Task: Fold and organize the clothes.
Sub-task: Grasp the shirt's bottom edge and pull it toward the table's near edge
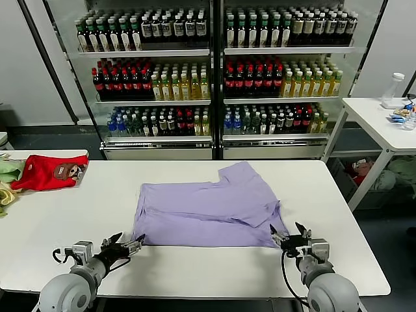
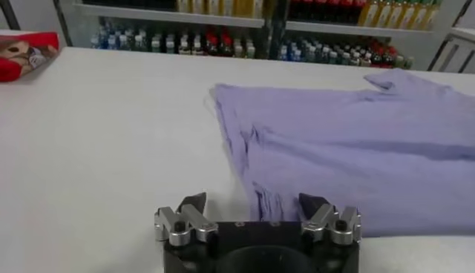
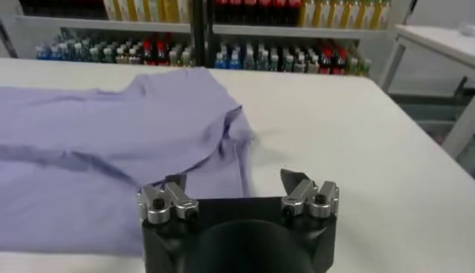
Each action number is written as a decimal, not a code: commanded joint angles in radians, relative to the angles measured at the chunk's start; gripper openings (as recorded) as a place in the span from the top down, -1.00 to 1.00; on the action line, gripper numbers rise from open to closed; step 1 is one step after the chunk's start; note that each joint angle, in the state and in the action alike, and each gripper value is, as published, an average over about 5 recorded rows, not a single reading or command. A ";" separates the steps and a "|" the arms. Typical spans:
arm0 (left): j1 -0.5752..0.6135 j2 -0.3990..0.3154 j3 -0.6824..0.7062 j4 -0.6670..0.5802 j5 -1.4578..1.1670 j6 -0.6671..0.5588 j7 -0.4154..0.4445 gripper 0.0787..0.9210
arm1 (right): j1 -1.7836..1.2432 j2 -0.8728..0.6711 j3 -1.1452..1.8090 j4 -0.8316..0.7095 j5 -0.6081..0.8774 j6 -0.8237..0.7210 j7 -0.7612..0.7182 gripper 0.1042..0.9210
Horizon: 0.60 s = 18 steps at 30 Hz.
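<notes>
The lavender T-shirt (image 1: 211,208) lies partly folded on the white table (image 1: 78,221), one sleeve sticking out toward the far side. Its print does not show. My left gripper (image 1: 127,243) is open and empty just off the shirt's near left corner; in the left wrist view (image 2: 253,203) the shirt (image 2: 356,159) lies right in front of it. My right gripper (image 1: 290,233) is open and empty at the shirt's near right corner; in the right wrist view (image 3: 234,182) the shirt (image 3: 111,148) lies ahead, with its near edge just in front of one finger.
A red garment with a brownish print (image 1: 47,171) lies at the table's far left, with green and yellow cloths (image 1: 8,175) beside it. Drink coolers (image 1: 214,71) stand behind the table. A second white table (image 1: 383,123) stands at the right.
</notes>
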 commanded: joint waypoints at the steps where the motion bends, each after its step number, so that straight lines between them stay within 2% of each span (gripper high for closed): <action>1: 0.026 0.000 -0.002 -0.005 0.000 0.003 -0.011 -0.59 | -0.060 0.005 0.022 0.035 0.015 -0.004 0.001 -0.48; 18: 0.036 -0.031 0.022 -0.009 0.012 0.003 0.002 0.58 | -0.059 0.007 0.011 0.033 0.046 -0.004 0.015 0.73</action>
